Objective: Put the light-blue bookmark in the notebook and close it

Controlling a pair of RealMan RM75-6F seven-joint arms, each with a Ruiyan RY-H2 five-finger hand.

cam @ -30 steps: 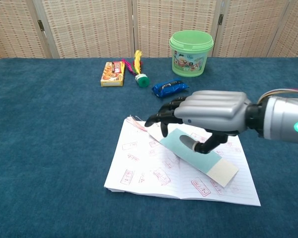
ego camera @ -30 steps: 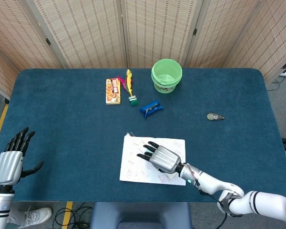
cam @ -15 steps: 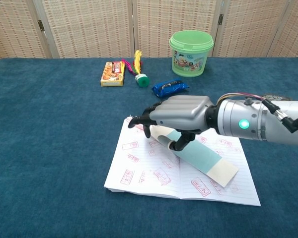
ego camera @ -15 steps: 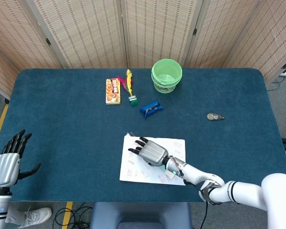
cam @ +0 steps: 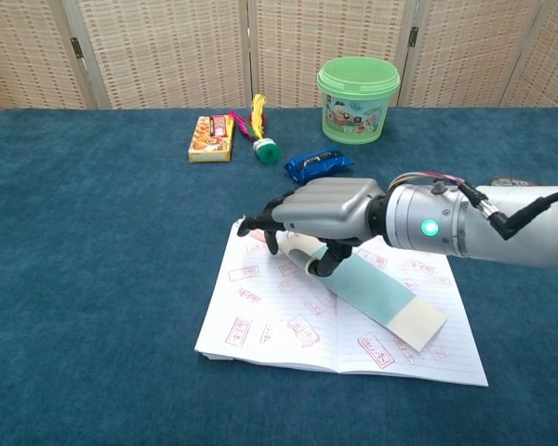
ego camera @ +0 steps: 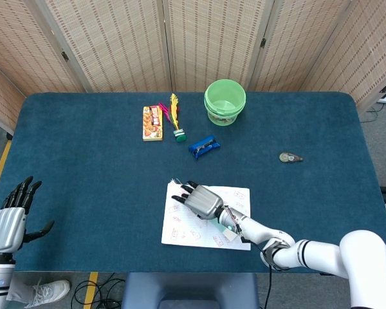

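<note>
While the notebook [cam: 288, 321] lay open near the table's [ego camera: 83, 193] front edge, its pages stamped in red, the light-blue bookmark [cam: 372, 293] rested slantwise across the right page, its pale end pointing toward the front right corner of the page. The right hand [cam: 321, 216] was stretched over the book's far left part, palm down, fingers [cam: 260, 223] spread and reaching to the far left corner; the thumb curled under beside the bookmark's upper end. Whether any finger actually touched the paper or the bookmark could not be told. The hand gripped nothing that showed. In the head view the same hand [ego camera: 198, 199] covered the upper left of the book [ego camera: 180, 232], with the forearm running off toward the front right.

The left hand [ego camera: 9, 215] hung off the table's left front corner, fingers apart and holding nothing, well away from the book.

Wide bare cloth lay left of the book and between it and the far things. Beyond that stretch sat a blue packet [ego camera: 203, 147], then a feathered shuttlecock [ego camera: 176, 119] just beside a snack box [ego camera: 152, 122], and a green bucket [ego camera: 224, 101] near the far edge. A small tape dispenser [ego camera: 289, 157] lay alone on the right half, well apart from everything.
</note>
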